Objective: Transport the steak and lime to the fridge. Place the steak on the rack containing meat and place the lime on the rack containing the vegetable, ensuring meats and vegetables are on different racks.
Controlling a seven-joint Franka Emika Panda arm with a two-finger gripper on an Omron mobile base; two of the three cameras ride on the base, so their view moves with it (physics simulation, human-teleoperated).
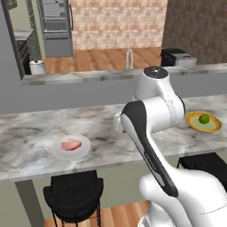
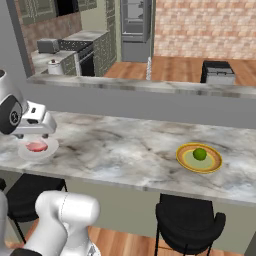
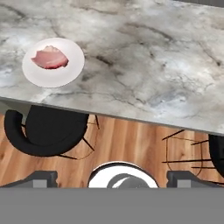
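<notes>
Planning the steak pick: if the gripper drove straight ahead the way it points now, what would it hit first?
Probably bare marble counter; the open gripper looks down on it, right of the white plate holding the steak. Depth is unclear.

One steak (image 1: 71, 144), one lime (image 1: 204, 119), two plates (image 1: 84, 150)

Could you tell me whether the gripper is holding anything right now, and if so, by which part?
Nothing is held: the gripper is open, and the steak lies untouched on its plate.

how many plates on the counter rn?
2. A white plate holding the steak toward the counter's left, and a yellow plate holding the lime toward its right. Others may be hidden behind the arm.
</notes>
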